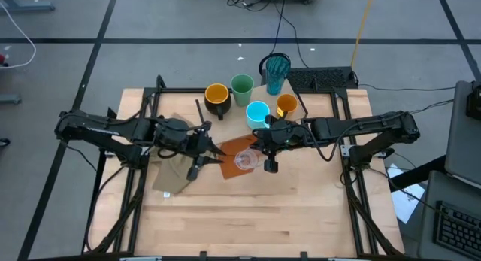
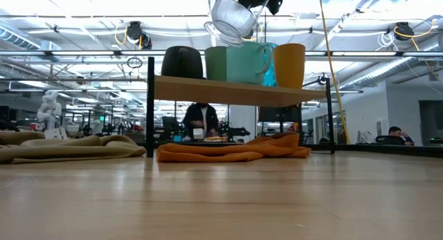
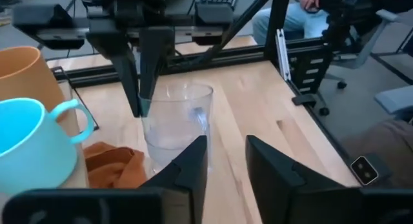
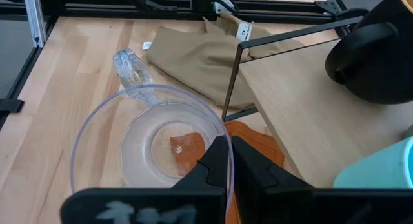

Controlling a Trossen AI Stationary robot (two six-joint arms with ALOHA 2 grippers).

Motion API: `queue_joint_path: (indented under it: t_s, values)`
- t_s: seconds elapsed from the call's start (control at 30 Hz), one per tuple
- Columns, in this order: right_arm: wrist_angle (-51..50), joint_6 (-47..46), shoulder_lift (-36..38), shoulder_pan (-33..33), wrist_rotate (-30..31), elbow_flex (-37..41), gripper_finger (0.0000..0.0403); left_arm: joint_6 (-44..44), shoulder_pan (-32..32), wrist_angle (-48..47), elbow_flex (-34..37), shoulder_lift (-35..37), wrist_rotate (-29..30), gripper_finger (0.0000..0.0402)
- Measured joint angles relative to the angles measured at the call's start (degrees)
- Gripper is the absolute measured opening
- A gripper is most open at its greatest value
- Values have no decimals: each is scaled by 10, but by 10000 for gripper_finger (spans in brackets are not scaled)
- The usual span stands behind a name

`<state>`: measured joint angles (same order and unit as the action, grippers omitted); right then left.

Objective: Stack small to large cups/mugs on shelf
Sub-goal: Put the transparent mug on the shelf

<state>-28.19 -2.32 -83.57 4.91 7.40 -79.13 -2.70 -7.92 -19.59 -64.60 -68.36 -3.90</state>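
clear glass mug (image 1: 246,160) is pinched by its rim in the right gripper (image 1: 264,160), held aloft off the shelf's (image 2: 228,92) near edge; left gripper's (image 1: 201,152) fingers are parted nearby.

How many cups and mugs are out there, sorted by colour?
Teal ribbed tumbler: 1
Green cup: 1
Black mug, yellow-orange inside: 1
Bright blue mug: 1
Orange cup: 1
Clear glass mug, held above the table in the right gripper: 1
Total: 6
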Motion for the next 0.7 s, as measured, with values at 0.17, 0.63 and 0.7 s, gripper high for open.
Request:
queue_joint_path:
  t_s: [0.17, 0.63, 0.7]
  values:
    - [0, 0, 0, 0, 0, 0, 0, -3, 0, 0, 0, 0, -3, 167]
    - [40, 20, 0, -21, 3, 0, 0, -17, -11, 7, -1, -25, 88, 212]
    - [40, 20, 0, -27, 3, 0, 0, -20, -14, -2, 1, -28, 90, 210]
